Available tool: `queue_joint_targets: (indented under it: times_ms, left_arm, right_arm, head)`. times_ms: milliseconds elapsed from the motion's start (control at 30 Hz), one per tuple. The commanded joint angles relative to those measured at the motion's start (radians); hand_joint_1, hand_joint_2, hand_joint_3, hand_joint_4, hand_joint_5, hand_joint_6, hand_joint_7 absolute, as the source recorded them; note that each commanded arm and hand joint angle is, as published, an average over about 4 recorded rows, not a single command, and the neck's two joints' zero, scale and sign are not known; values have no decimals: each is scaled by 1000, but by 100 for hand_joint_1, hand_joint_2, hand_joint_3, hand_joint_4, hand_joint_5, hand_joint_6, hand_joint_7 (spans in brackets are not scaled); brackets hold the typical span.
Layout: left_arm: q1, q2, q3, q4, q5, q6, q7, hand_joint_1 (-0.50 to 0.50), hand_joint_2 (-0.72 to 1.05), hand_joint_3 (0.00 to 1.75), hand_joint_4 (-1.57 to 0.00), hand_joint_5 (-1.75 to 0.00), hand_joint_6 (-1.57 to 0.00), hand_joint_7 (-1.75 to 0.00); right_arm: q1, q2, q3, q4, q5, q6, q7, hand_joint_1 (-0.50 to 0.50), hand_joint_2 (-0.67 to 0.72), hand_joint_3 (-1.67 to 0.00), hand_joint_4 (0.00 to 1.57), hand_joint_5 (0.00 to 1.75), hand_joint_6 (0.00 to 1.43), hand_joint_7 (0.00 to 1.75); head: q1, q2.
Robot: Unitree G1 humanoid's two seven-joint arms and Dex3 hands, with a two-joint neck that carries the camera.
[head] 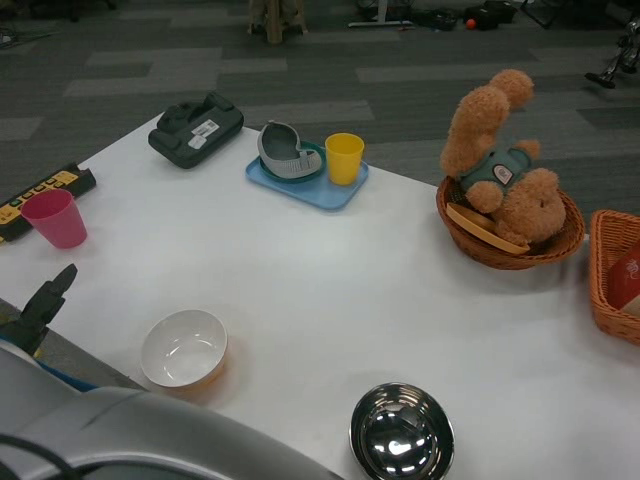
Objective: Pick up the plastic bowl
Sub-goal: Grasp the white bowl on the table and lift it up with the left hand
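Your plastic bowl (184, 347) sits empty near the table's (300, 290) front edge, white inside, smooth and round. The left hand (45, 305) hangs well left of it; you cannot tell its grip. A shiny metal bowl (401, 431) sits right.

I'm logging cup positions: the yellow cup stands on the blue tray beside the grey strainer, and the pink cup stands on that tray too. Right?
Not quite. The head view shows the pink cup standing on the white table near its left edge, off the blue tray. The yellow cup does stand on the tray beside the grey strainer.
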Motion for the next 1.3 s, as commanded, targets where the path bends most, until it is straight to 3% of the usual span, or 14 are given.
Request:
queue_joint_targets:
  times_ms: [33, 200, 367, 633, 1100, 1300]
  left_arm:
    - [25, -7, -13, 26, 35, -27, -22, -50, 16, 0, 0, 0, 0, 0]
    - [18, -8, -43, 53, 55, -54, -33, -50, 12, 0, 0, 0, 0, 0]
    - [14, 0, -60, 62, 97, -65, -41, -50, -10, 0, 0, 0, 0, -3]
    - [-22, 1, -75, 81, 143, -96, -38, -50, -10, 0, 0, 0, 0, 0]
    - [-157, 12, -89, 126, 232, -108, -47, -50, -10, 0, 0, 0, 0, 0]
    - [-188, 21, -88, 144, 249, -106, -49, -50, -2, 0, 0, 0, 0, -2]
  right_arm:
    - [-8, 4, 0, -10, 11, -12, -6, -46, 47, 0, 0, 0, 0, 0]
    - [-7, 5, 8, -16, 19, -16, -6, -46, 47, 0, 0, 0, 0, 0]
    - [-2, 5, 9, -24, 25, -22, -6, -46, 47, 0, 0, 0, 0, 0]
    - [1, 3, 9, -31, 28, -26, -7, -46, 47, 0, 0, 0, 0, 0]
    - [0, 3, 8, -29, 30, -27, -9, -46, 47, 0, 0, 0, 0, 0]
    - [0, 3, 6, -31, 31, -28, -9, -46, 47, 0, 0, 0, 0, 0]
  head:
    - [3, 2]
    - [3, 4]
    - [4, 6]
    - [6, 8]
    - [2, -1]
    - [5, -6]
